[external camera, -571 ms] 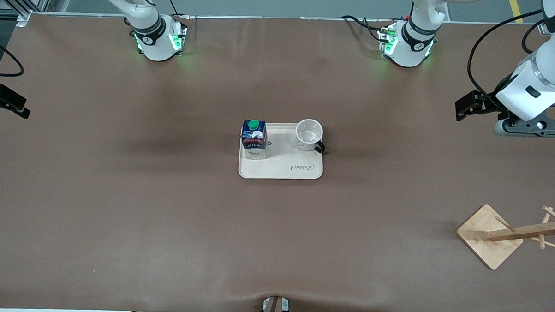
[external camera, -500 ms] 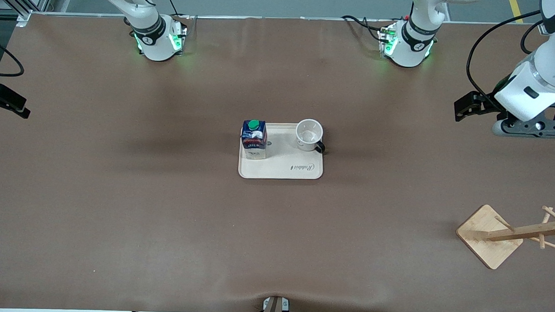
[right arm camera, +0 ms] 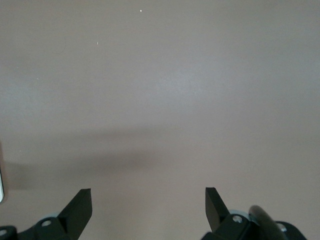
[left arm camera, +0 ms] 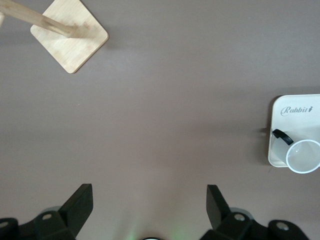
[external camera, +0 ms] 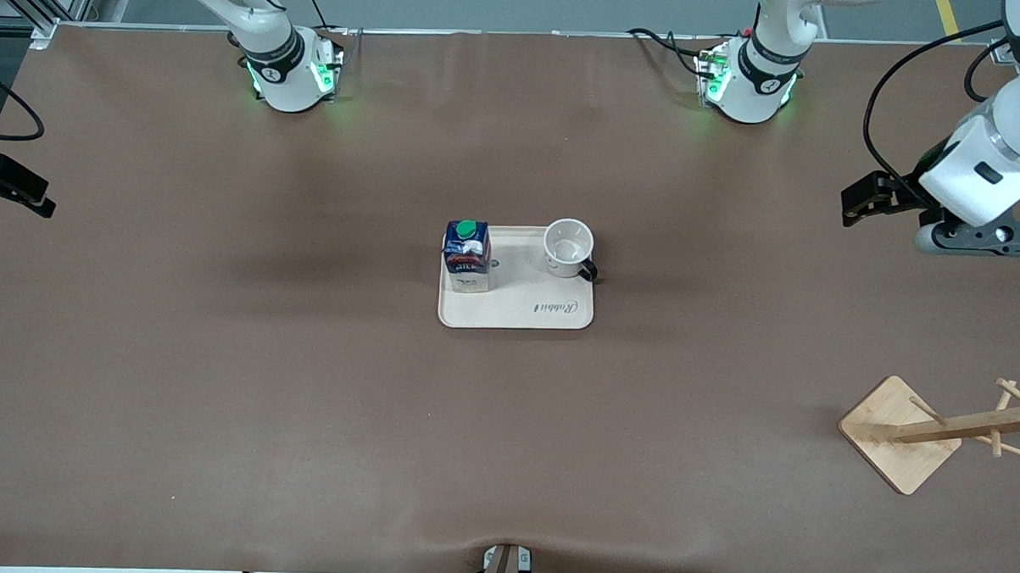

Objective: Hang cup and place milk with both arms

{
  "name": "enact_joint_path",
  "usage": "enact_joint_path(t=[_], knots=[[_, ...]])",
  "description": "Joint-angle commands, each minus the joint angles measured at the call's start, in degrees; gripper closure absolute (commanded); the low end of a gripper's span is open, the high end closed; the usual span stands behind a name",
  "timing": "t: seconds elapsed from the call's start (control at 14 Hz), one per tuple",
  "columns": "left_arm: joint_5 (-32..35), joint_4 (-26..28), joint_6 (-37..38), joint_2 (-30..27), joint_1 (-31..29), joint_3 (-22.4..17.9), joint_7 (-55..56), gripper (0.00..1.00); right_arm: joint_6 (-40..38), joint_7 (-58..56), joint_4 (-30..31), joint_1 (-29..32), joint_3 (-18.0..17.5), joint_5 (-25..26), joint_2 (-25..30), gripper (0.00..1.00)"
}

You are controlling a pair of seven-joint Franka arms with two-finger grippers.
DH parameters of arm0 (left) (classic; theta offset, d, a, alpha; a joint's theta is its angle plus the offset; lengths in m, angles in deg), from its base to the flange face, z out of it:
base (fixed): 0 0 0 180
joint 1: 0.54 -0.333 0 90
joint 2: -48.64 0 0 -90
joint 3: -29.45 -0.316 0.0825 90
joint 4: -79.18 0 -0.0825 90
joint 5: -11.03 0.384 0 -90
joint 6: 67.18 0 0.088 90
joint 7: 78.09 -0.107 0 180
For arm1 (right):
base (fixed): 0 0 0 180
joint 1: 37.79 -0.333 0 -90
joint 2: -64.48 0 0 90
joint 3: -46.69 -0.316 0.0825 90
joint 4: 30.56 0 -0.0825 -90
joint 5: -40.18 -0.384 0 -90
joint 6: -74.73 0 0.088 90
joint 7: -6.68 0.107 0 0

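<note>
The cup [external camera: 569, 248], a white mug with a black handle, stands upright on a pale tray [external camera: 518, 310] mid-table. It also shows in the left wrist view [left arm camera: 303, 156]. The milk [external camera: 466, 255], a dark-blue carton with a green cap, stands on the same tray at the end toward the right arm. My left gripper [left arm camera: 149, 192] is open and empty, high over bare table toward the left arm's end; its arm's hand [external camera: 980, 180] shows at the front view's edge. My right gripper [right arm camera: 148, 195] is open and empty over bare table toward the right arm's end.
A wooden mug rack with pegs on a square base [external camera: 899, 433] stands near the front camera at the left arm's end; it also shows in the left wrist view [left arm camera: 70, 35]. The brown table mat [external camera: 303, 381] spreads wide around the tray.
The left arm's hand has shifted slightly, a little lower in the front view. The cup, milk, tray and rack have not moved.
</note>
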Motion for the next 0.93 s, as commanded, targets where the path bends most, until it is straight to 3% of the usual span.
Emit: enact_joint_path(t=[0.0,0.36,0.86], knots=[[-1.1,-1.5,0.3,1.0,-0.6,0.0,0.2,0.00,-0.5,-0.1,-0.7,1.2,-1.0,0.1,-0.2,0.00],[-1.6,-1.3,2.3,1.8,0.3,0.4,6.8,0.00,-0.4,-0.1,-0.7,1.2,-1.0,0.1,-0.2,0.00],[-3.4,7.0,-10.8,3.1,4.1,5.5,17.3,0.00,-0.4,-0.1,-0.7,1.2,-0.9,0.1,-0.2,0.00]])
